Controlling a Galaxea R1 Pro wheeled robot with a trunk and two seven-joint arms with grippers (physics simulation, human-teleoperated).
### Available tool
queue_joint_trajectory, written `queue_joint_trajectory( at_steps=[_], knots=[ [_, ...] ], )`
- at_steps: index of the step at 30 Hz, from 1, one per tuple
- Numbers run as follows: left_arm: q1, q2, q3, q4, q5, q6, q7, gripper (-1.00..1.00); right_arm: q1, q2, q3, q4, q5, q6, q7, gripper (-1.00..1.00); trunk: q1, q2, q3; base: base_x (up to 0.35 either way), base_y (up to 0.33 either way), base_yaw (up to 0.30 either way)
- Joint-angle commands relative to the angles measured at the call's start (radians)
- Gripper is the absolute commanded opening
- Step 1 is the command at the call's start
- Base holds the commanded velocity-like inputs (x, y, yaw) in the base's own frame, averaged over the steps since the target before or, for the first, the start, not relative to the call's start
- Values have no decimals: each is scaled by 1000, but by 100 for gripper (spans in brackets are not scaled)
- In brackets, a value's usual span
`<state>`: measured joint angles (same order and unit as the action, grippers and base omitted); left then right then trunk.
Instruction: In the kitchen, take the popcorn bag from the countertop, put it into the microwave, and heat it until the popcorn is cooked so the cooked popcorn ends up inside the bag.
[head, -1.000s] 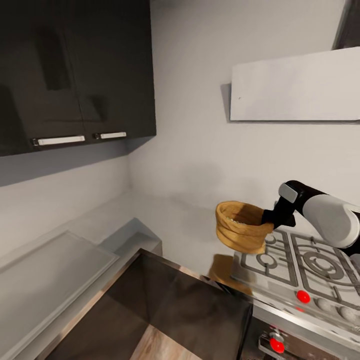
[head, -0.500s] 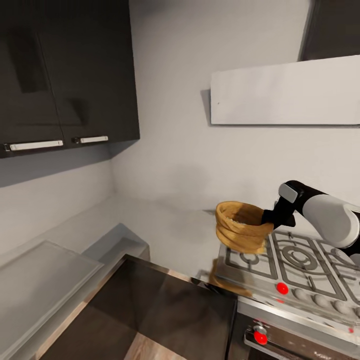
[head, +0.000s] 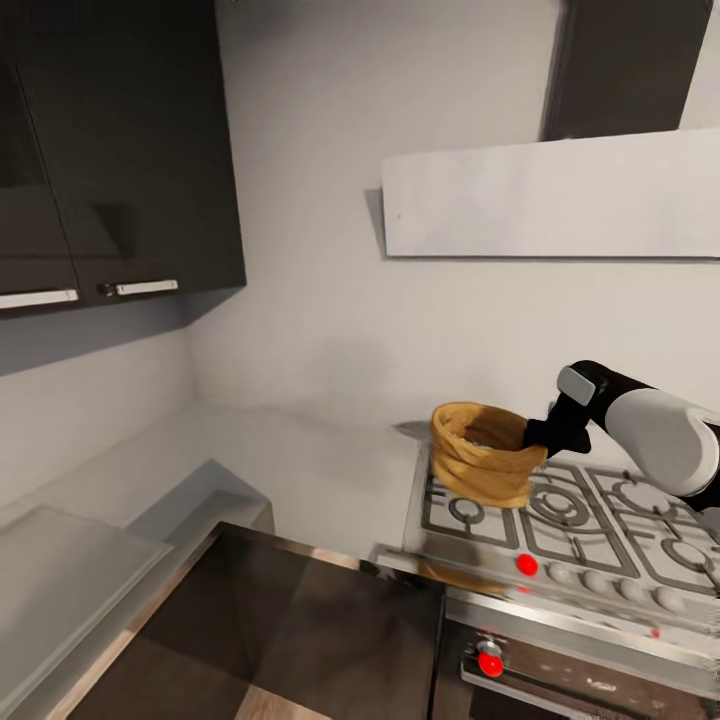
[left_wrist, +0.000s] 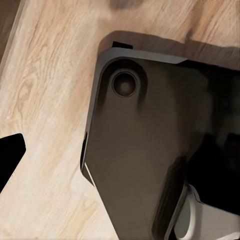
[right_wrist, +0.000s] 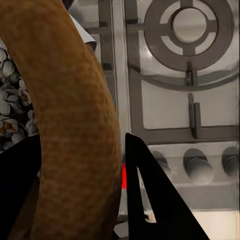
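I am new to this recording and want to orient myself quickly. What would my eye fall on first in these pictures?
First, the golden-tan popcorn bag, held in the air above the left edge of the steel hob, with the right gripper pinching its rim between two black fingers. Next, the white hood on the grey wall above the hob, and the dark cabinets at upper left.
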<state>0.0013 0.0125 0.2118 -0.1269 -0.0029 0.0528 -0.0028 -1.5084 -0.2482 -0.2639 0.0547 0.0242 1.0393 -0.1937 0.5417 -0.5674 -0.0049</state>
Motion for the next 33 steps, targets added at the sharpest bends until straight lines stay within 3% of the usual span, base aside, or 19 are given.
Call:
queue_joint_trajectory(
  at_steps=[1,25,33],
  knots=[
    [0,0,5,-2,0,6,0,100,-1,0,-9,2,2,0,-7,-100,0,-1,1,0,0,-212],
    [0,-14,5,0,0,8,-1,100,-1,0,-9,2,2,1,-7,-100,0,-1,34,0,0,-212],
    [0,15,6,0,0,4,1,100,-1,0,-9,2,2,0,-7,-100,0,-1,37,0,0,-85]
  ],
)
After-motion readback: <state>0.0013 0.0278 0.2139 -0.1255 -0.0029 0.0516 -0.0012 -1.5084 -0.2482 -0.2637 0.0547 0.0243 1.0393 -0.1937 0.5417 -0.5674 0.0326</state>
